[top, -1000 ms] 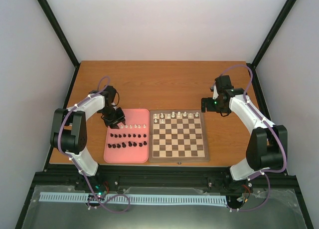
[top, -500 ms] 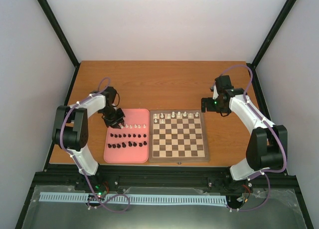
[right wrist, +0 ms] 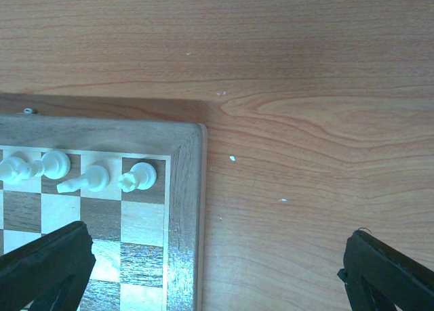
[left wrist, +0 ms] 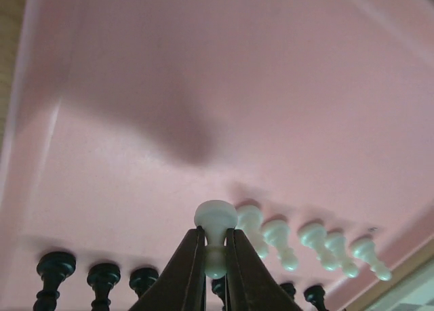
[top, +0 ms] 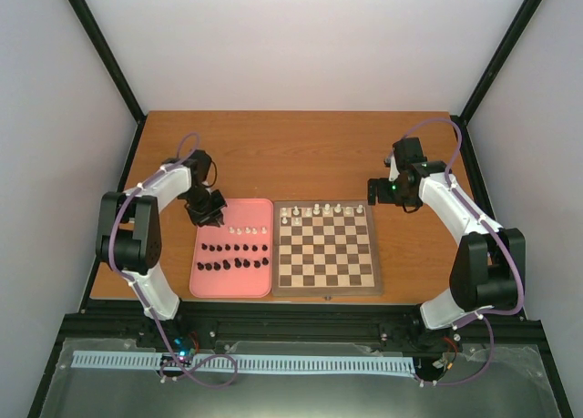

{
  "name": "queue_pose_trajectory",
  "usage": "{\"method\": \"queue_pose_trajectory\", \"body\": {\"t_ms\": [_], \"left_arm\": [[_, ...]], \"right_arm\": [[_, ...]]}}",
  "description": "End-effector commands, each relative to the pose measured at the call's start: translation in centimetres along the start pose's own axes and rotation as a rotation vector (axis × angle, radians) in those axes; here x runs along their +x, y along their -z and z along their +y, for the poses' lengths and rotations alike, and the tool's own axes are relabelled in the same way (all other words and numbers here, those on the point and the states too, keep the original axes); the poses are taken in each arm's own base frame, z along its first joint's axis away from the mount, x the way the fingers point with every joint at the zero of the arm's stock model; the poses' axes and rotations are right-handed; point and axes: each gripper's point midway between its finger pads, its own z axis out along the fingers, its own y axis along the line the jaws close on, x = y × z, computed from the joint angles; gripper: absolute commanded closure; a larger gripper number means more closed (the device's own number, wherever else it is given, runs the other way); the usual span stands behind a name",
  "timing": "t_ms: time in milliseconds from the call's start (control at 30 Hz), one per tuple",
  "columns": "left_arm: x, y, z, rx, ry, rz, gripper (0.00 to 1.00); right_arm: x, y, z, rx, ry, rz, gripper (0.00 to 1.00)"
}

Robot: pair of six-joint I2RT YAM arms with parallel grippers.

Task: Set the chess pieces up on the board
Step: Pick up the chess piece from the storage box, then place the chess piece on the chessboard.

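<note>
The left gripper (left wrist: 215, 255) clamps a white pawn (left wrist: 215, 219) by the neck at the end of the tray's (left wrist: 135, 87) row, likely to carry it upright to the board (top: 326, 290). The right gripper (right wrist: 217, 267) hangs spread beside the board's corner, clear of it

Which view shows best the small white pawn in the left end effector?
The left wrist view: the small white pawn sits large, gripped by the left end effector. In the top external view it is too small to tell; the right wrist view misses it.
</note>
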Motion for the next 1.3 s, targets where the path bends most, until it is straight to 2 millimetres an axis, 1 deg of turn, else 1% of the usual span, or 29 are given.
{"method": "queue_pose_trajectory", "body": {"t_ms": [0,67,133,167,233,300,367,400,433,500,600,700,767,933,1033,1167,1267], "left_arm": [[-1.0,3.4,-1.4,0.025,-0.055,-0.057,0.99],[-0.8,4.9,-2.7,0.023,-0.116,-0.085,0.99],[0.1,6.0,-4.6,0.017,-0.196,-0.094,0.99],[0.8,6.4,-5.8,0.018,-0.245,-0.093,0.99],[3.3,6.7,-8.7,0.014,-0.368,-0.068,0.99],[6.2,6.4,-11.6,-0.003,-0.502,-0.033,0.99],[9.4,5.7,-13.7,-0.031,-0.618,0.024,0.99],[10.6,5.7,-15.1,-0.029,-0.672,0.031,0.99],[11.8,5.1,-15.6,-0.049,-0.711,0.051,0.99],[13.4,4.8,-17.2,-0.057,-0.779,0.051,0.99],[15.0,3.9,-18.4,-0.08,-0.849,0.062,0.99],[15.8,3.0,-19.3,-0.118,-0.906,0.048,0.99],[15.7,2.6,-19.8,-0.131,-0.927,0.024,0.99],[14.0,1.7,-21.2,-0.152,-0.942,-0.057,0.99],[13.0,1.0,-21.7,-0.176,-0.949,-0.091,0.99],[12.7,-0.4,-21.9,-0.187,-0.957,-0.084,0.99],[12.6,-0.9,-22.1,-0.187,-0.962,-0.078,0.99]], "right_arm": [[-0.1,-0.4,-0.4,0.007,-0.006,0.006,0.0],[-0.1,-0.4,-0.4,0.007,-0.006,0.005,0.0],[-0.1,-0.4,-0.3,0.005,-0.01,0.005,0.0],[-0.1,-0.4,-0.3,0.004,-0.011,0.006,0.0],[-0.1,-0.4,-0.3,0.005,-0.012,0.005,0.0],[0.0,-0.5,-0.4,0.007,-0.013,0.007,0.0],[0.0,-0.5,-0.4,0.007,-0.013,0.008,0.0],[-0.1,-0.4,-0.4,0.008,-0.013,0.007,0.0],[-0.1,-0.4,-0.4,0.008,-0.012,0.006,0.0],[-0.1,-0.4,-0.4,0.009,-0.012,0.004,0.0],[-0.2,-0.3,-0.4,0.008,-0.013,0.0,0.0],[-0.2,-0.3,-0.4,0.008,-0.012,0.0,0.0],[-0.2,-0.3,-0.4,0.009,-0.013,0.0,0.0],[-0.2,-0.3,-0.4,0.008,-0.012,0.0,0.0],[-0.1,-0.3,-0.4,0.01,-0.012,0.003,0.0],[-0.2,-0.3,-0.5,0.016,-0.009,0.002,0.0],[-0.1,-0.3,-0.5,0.016,-0.009,0.005,0.0]]}}
